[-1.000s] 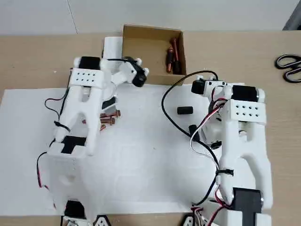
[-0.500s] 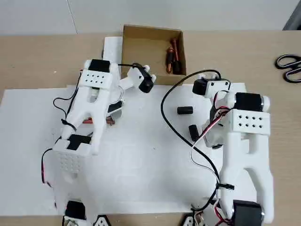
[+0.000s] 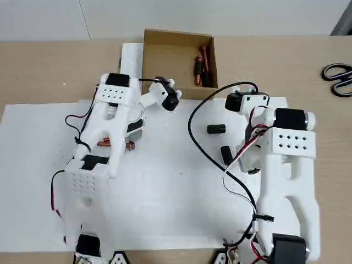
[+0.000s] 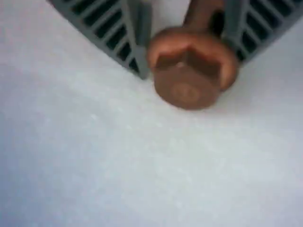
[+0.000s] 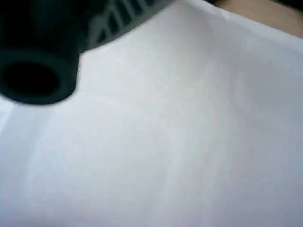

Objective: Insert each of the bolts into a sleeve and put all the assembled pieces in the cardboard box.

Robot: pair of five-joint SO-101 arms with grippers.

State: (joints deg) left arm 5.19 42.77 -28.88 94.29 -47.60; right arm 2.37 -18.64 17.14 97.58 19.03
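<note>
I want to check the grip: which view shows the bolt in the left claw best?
The left wrist view: the bolt sits head-on and close up in the left claw. In the high view the left arm covers it, and the right wrist view shows a black sleeve instead.

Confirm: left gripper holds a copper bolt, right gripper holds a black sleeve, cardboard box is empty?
Not quite. The cardboard box isn't empty: the high view shows assembled pieces lying against its right wall. The rest holds: left gripper holds a copper bolt, right gripper holds a black sleeve.
</note>
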